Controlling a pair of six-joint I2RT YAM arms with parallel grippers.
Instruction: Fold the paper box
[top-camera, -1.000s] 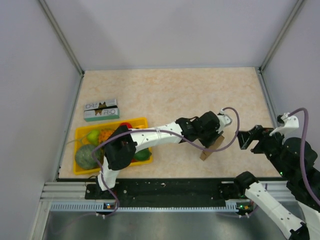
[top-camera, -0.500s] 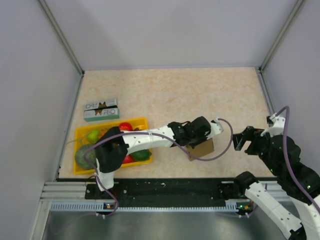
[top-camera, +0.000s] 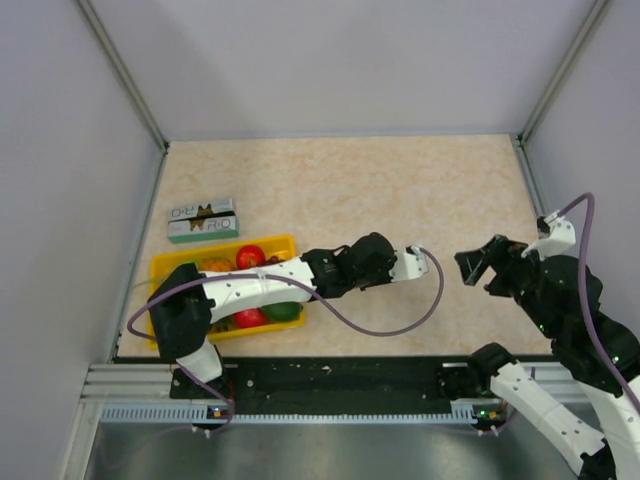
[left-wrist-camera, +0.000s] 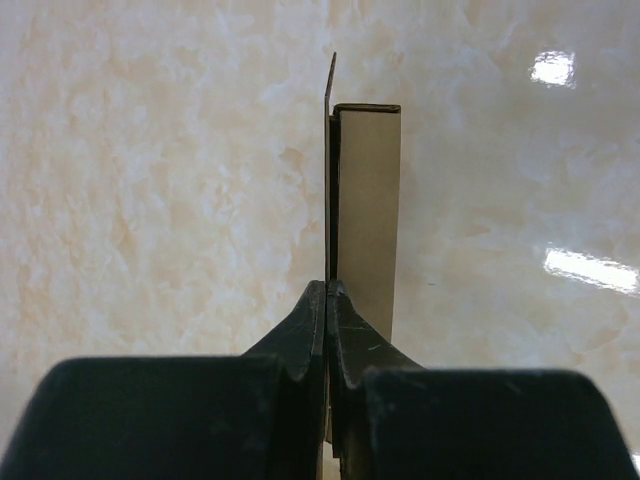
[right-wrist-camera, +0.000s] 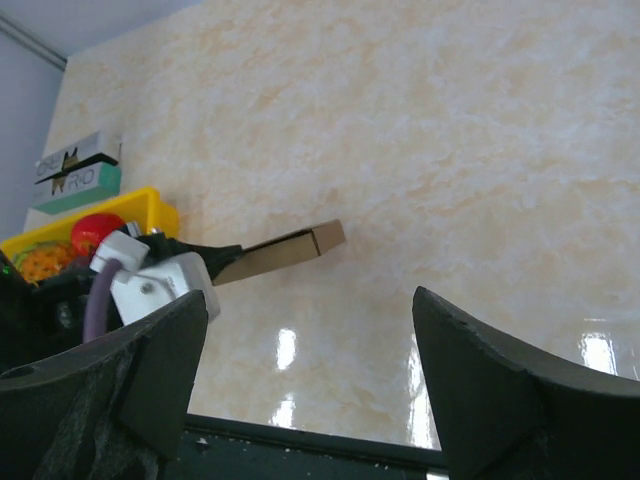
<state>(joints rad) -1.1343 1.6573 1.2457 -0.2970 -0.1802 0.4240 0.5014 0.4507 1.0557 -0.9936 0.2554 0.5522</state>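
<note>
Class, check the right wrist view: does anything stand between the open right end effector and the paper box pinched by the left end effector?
Nothing visible does. Only bare tabletop lies between the right end effector and the paper box. The left end effector grips the box's opposite end.

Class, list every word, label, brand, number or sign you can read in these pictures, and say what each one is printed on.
Green-and-white printed carton: large dark letters on either side of a dark emblem, too blurred to read with certainty; "R" and "O" seem to be among them.
Paper box: plain brown, with no print on the faces that show.
Nothing else in these views carries text that can be read.
</note>
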